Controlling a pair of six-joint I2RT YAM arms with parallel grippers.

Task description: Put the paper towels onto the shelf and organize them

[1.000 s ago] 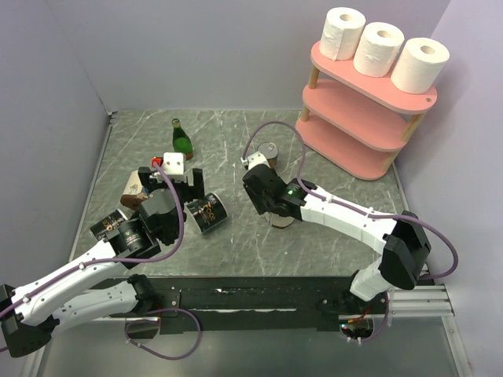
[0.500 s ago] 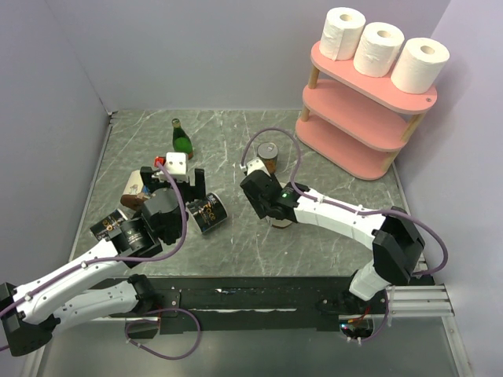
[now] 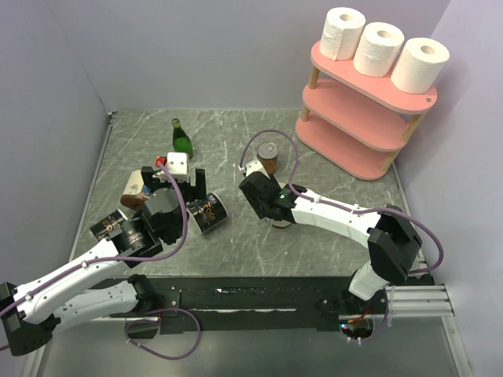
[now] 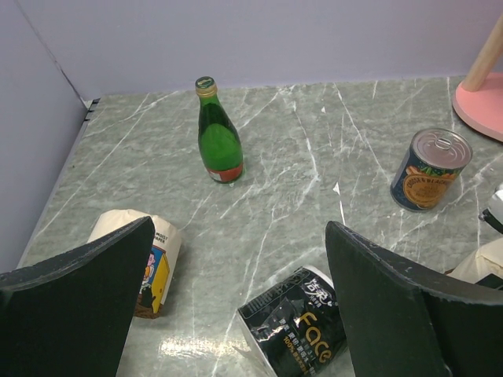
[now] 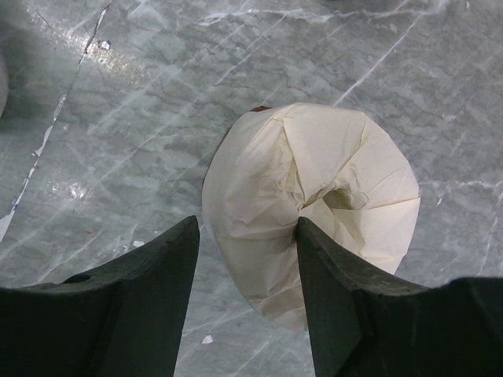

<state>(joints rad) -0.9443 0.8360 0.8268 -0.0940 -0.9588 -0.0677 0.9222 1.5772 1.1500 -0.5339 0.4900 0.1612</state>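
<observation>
Right gripper (image 5: 247, 228) has edged slightly farther from the shelf (image 3: 346, 100), jaws spread beside a cream wrapped bundle (image 5: 322, 196). Left gripper (image 4: 240, 236) gapes too; paper towels (image 3: 378, 49) stand atop the shelf.

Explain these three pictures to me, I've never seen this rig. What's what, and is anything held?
Two robot arms are bolted to a table. The wide picture looks down from above; the other two come from wrist cameras, with dark fingers in the foreground. Three rolls stand on the pink shelf, top tier. On the table are a bottle, a can, a packet and a cream bundle. The left gripper is open and empty. The right gripper hangs open over the bundle, not gripping it.
</observation>
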